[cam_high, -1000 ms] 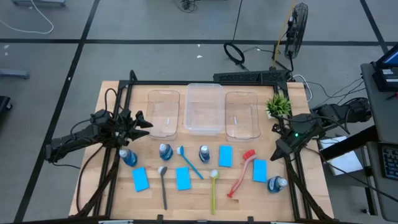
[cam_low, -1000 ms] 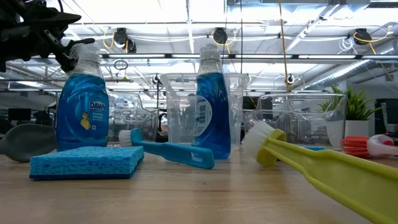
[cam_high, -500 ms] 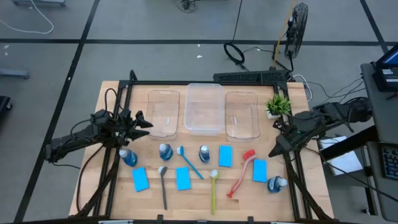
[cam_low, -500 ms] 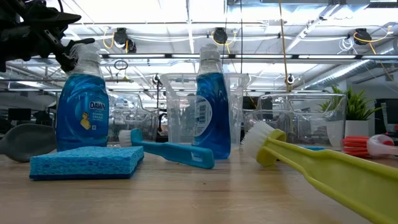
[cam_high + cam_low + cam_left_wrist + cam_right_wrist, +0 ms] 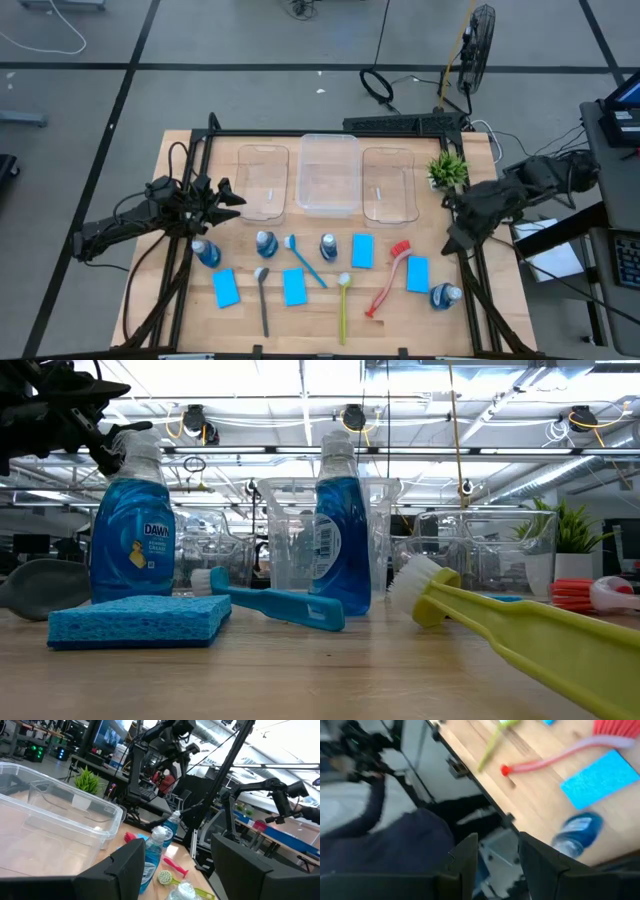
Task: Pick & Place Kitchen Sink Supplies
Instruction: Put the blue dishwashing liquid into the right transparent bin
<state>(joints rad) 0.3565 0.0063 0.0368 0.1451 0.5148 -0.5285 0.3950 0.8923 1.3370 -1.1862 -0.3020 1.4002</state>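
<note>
Opening step, nothing moved: my left jaws [image 5: 232, 198] hang apart and empty beside the left tub [image 5: 263, 181], above a blue bottle [image 5: 206, 252]; my right jaws [image 5: 496, 854], parted and empty, must descend to a tabletop item

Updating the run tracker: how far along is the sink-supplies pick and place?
Nothing looks done: all three clear tubs are empty. Four bottles, four sponges and four brushes lie on the table. Nothing is in hand: the left end effector is open above the leftmost bottle; the right end effector is open and empty near the table's right edge. All twelve items remain.
</note>
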